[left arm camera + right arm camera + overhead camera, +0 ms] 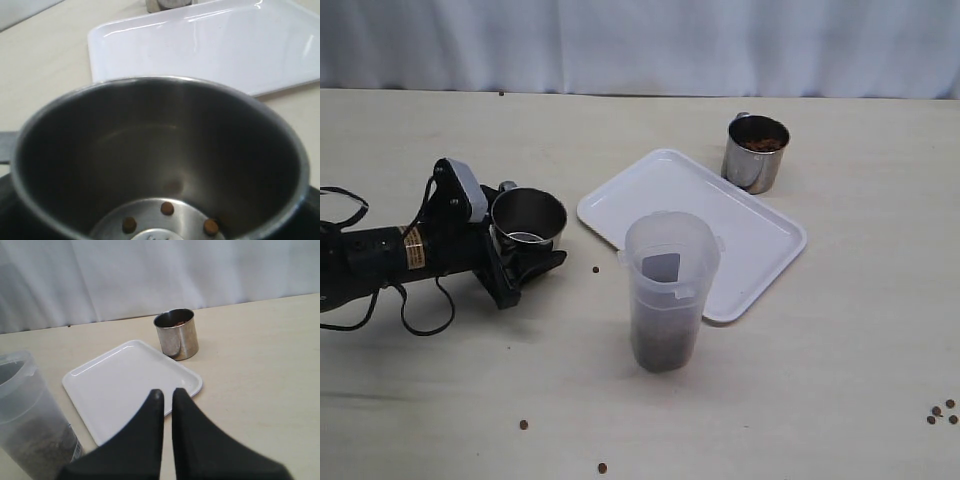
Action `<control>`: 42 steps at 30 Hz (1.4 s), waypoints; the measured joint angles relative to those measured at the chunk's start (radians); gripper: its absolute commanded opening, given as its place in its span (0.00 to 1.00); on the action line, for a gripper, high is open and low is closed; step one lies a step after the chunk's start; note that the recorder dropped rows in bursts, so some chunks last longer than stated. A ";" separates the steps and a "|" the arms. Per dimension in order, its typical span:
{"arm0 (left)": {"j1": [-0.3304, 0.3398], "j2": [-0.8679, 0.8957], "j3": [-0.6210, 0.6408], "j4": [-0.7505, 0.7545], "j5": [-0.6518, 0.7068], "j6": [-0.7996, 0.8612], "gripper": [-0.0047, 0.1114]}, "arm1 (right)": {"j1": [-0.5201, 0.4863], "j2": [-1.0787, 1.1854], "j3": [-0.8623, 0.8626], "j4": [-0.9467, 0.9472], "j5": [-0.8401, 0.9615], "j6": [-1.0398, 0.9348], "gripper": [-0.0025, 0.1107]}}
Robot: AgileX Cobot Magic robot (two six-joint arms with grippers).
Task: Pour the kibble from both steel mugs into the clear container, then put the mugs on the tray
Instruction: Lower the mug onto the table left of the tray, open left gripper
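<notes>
My left gripper [532, 260] is part open around one steel mug [528, 215], held upright just left of the tray [760, 240]. The left wrist view looks down into this mug [200, 130]; only three kibble pellets [167, 208] lie on its bottom. The clear container [670, 290] stands at the tray's near edge with kibble [663, 345] in its lower part. The second steel mug [757, 152], with kibble inside, stands beyond the tray's far corner. My right gripper [167, 392] does not show in the exterior view; its fingers are shut on nothing short of the tray [115, 385], with the mug [176, 334] ahead and the container [25, 415] to one side.
Loose pellets lie on the table: a small cluster [942, 412] at the near right, single ones [524, 424] [602, 467] near the front, and one [596, 269] beside the held mug. A white curtain [640, 40] closes the back. The left arm's cable [420, 320] loops onto the table.
</notes>
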 measured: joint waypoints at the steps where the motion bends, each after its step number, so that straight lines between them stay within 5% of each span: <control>1: 0.000 0.000 0.000 -0.010 0.002 0.000 0.61 | 0.000 0.000 0.000 0.000 0.000 0.000 0.06; 8: 0.000 0.000 0.000 -0.019 0.022 0.000 0.78 | 0.000 0.000 0.000 0.000 0.000 0.000 0.06; 24: 0.000 -0.103 0.000 0.058 0.097 -0.063 0.77 | 0.000 0.000 0.000 0.000 0.000 0.000 0.06; 38: 0.000 -0.436 -0.002 0.309 0.194 -0.445 0.77 | 0.000 0.000 0.000 0.000 0.000 0.000 0.06; 40: 0.000 -0.500 -0.002 0.362 0.125 -0.554 0.72 | 0.000 0.000 0.000 0.000 0.000 0.000 0.06; 42: 0.000 -0.546 -0.002 0.374 0.081 -0.637 0.45 | 0.000 0.000 0.000 0.000 0.000 0.000 0.06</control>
